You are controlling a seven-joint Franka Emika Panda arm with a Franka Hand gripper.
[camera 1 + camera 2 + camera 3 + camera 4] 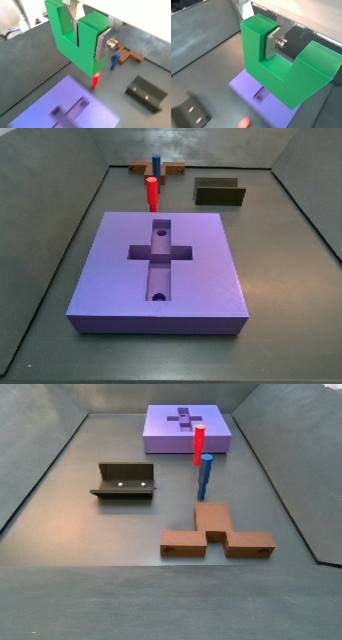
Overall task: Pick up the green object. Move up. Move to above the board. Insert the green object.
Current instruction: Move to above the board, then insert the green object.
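Observation:
The green object (75, 45), a bright green U-shaped piece, hangs in my gripper (90, 36) above the floor. One upright arm is clamped between the silver fingers (103, 46). It shows in both wrist views (281, 75), with the gripper (258, 37) shut on that arm. The board (47, 111), a large purple slab with a cross-shaped recess, lies below and partly under the piece (246, 82). Both side views show the board (201, 258) (163, 436) bare on top. Gripper and green object are out of both side views.
A red cylinder (152, 191) (198, 444) stands just beyond the board's end, with a blue peg (155, 164) (205, 476) and a brown block (214, 534) past it. The dark fixture (221, 192) (124, 481) stands to one side. Grey walls ring the floor.

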